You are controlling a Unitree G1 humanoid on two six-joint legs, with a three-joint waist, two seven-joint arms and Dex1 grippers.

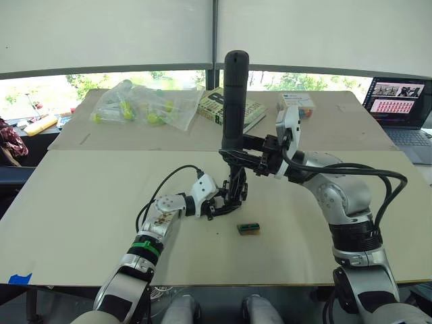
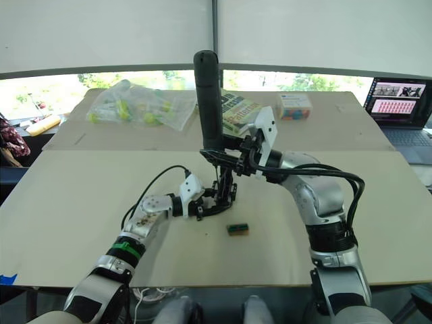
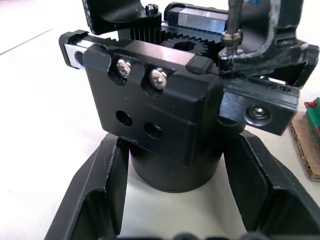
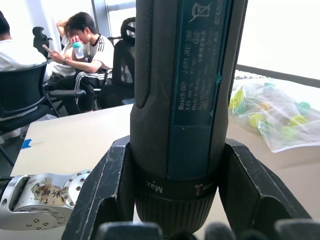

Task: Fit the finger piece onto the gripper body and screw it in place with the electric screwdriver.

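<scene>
While the left gripper (image 1: 214,204) clamps the gripper body (image 3: 165,120), the right gripper (image 1: 260,160) holds the electric screwdriver (image 1: 235,101) upright, bit pointing straight down onto it.

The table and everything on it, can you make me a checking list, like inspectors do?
Surface: pale table, with blue tape at its near left corner.
Job's things: gripper body stands on its round base; electric screwdriver upright above it, its bit down at the body's top. Finger piece: cannot tell it apart.
Clutter: small green-and-brown block, bag of yellow-green items, book, small box.
Grippers: left gripper shut on the gripper body's base; right gripper shut on the electric screwdriver.
Cables: black cable looping off the left arm, black cables on the right arm.
Surroundings: laptop far right, people seated on chairs.
</scene>
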